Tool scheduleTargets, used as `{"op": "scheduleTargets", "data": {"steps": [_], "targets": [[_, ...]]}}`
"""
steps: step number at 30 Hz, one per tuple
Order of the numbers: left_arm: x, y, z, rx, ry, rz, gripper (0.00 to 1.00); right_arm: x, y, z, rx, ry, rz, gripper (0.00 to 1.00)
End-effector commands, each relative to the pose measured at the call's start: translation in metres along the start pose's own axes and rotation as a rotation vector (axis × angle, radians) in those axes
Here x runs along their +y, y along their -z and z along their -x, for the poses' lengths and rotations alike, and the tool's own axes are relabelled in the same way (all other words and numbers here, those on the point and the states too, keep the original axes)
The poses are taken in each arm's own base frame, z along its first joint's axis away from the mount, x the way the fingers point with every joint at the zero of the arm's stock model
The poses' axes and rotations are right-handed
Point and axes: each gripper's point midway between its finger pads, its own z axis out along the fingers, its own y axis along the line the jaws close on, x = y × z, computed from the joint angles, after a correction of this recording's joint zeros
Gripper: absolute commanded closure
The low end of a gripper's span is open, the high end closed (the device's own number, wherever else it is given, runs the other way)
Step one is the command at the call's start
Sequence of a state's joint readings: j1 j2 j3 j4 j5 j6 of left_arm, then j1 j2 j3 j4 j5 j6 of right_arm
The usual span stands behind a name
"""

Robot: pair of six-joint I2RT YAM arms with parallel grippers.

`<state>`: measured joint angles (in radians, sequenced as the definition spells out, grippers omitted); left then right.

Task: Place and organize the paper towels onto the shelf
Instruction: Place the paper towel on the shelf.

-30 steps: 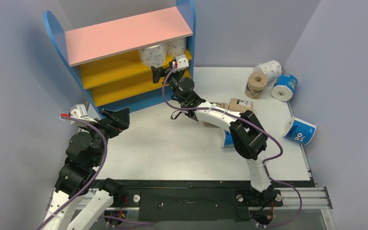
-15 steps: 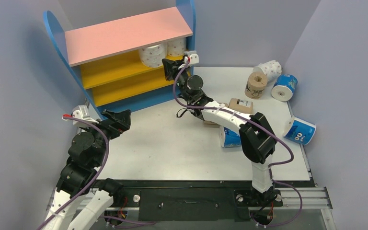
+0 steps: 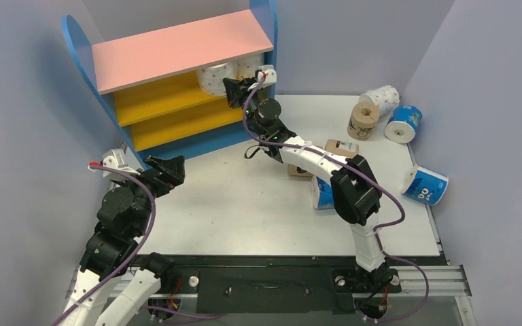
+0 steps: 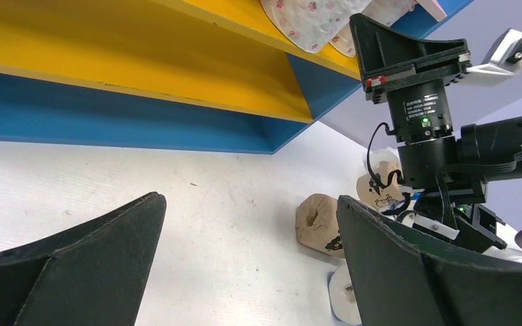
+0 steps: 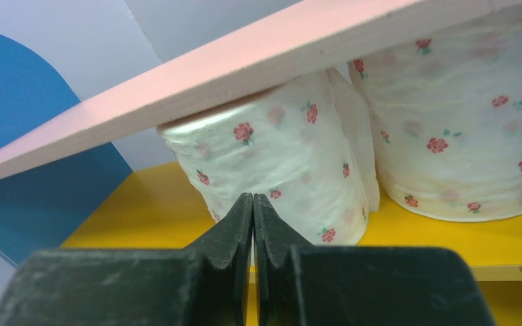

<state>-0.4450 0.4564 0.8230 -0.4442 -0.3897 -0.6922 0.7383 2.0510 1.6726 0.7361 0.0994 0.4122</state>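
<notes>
The shelf (image 3: 177, 75) stands at the back left, its pink top board (image 5: 245, 61) over yellow boards. Two white dotted paper towels stand on the upper yellow board, a left roll (image 5: 279, 149) and a right roll (image 5: 462, 136). My right gripper (image 5: 253, 198) is shut with nothing between its fingers, and its tips sit at the lower front of the left roll (image 3: 216, 77). My left gripper (image 4: 250, 200) stands wide open and empty above the table in front of the shelf. A tan roll (image 4: 318, 224) lies beyond it.
Loose rolls lie on the right side of the table: a tan roll (image 3: 363, 119), a white dotted one (image 3: 383, 98), blue ones (image 3: 404, 122) (image 3: 427, 185), another blue (image 3: 321, 193) under the right arm, and a tan one (image 3: 340, 147). Grey walls close in on both sides.
My right gripper has gone from open to shut and has shifted up towards the left white roll on the upper board. The left arm has stayed put.
</notes>
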Motion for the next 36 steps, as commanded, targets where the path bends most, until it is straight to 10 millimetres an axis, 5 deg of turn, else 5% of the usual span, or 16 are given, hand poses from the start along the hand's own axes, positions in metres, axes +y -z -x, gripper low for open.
{"op": "scheduleTargets", "data": {"steps": [1, 24, 36], "targets": [[-0.001, 0.001, 0.008, -0.028, -0.024, -0.002, 0.04, 0.003, -0.011, 0.009, -0.024, -0.040, 0.010, 1.00], [0.004, -0.003, 0.002, -0.017, -0.047, 0.021, 0.04, -0.009, -0.039, -0.014, -0.024, -0.069, -0.044, 1.00], [0.003, -0.003, 0.000, -0.009, -0.036, 0.015, 0.04, -0.006, -0.028, -0.007, -0.032, -0.066, -0.023, 1.00]]}}
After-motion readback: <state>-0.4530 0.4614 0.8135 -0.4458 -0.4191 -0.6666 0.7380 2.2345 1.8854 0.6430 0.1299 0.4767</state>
